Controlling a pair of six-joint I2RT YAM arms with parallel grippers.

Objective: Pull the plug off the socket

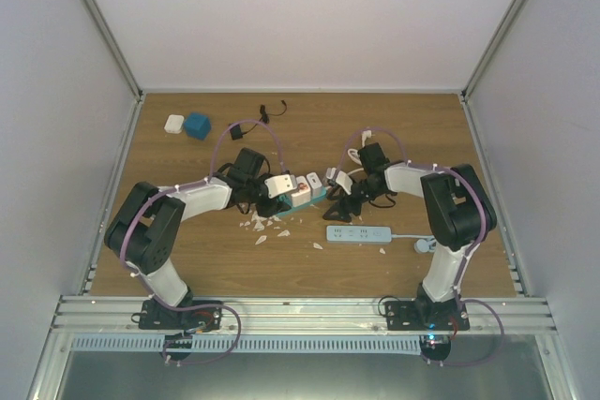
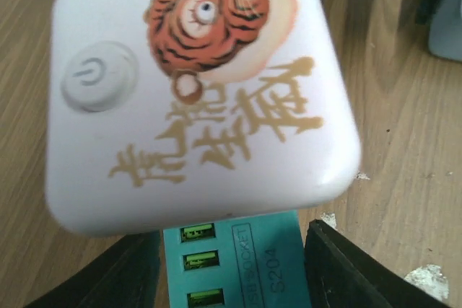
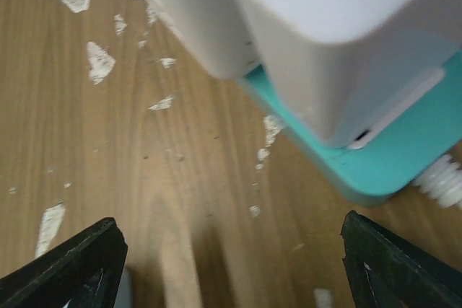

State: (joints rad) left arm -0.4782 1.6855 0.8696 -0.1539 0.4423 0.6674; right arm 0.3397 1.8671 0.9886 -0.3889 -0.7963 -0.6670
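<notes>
left hand straddles teal socket, grip unclear | right hand spread, empty | pin socket, pull white plug straight out

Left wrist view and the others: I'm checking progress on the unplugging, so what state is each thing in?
tiger plug: seated on the socket strip, not pulled off.
teal socket strip: lying flat, between the left jaws.
left gripper: jaws on either side of the strip; grip unclear.
right gripper: open, holding nothing.
white power strip: lying flat, untouched.
</notes>
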